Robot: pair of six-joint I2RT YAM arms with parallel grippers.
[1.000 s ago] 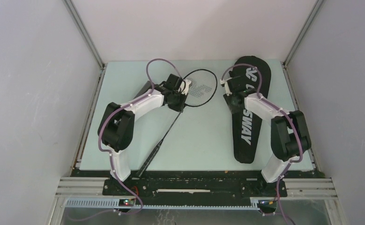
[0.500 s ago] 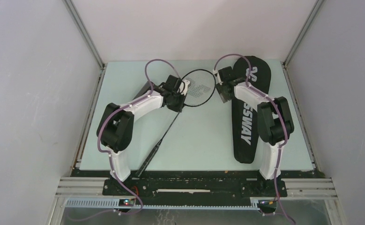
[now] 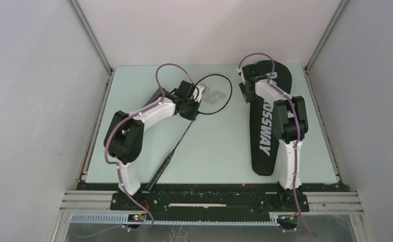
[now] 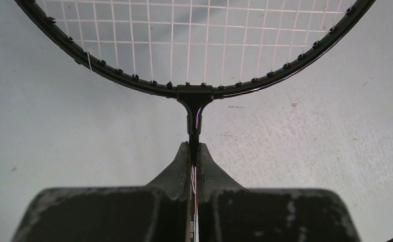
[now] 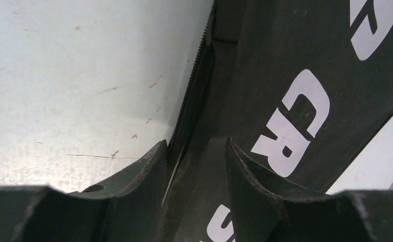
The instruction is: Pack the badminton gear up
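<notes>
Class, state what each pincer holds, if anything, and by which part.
Left pincer: the racket, by its shaft below the head. Right pincer: nothing; open astride the bag edge.

both arms are built alike: the left arm (image 3: 156,111) and right arm (image 3: 290,166) have smooth white link shells joined by bulky black joint housings. a thin purple cable (image 3: 171,64) loops along each. the left claw (image 4: 193,151) and right claw (image 5: 194,146) end in dark, tapered fingers (image 4: 174,174) with scuffed, grey-worn surfaces; one right finger has a small round hole.
</notes>
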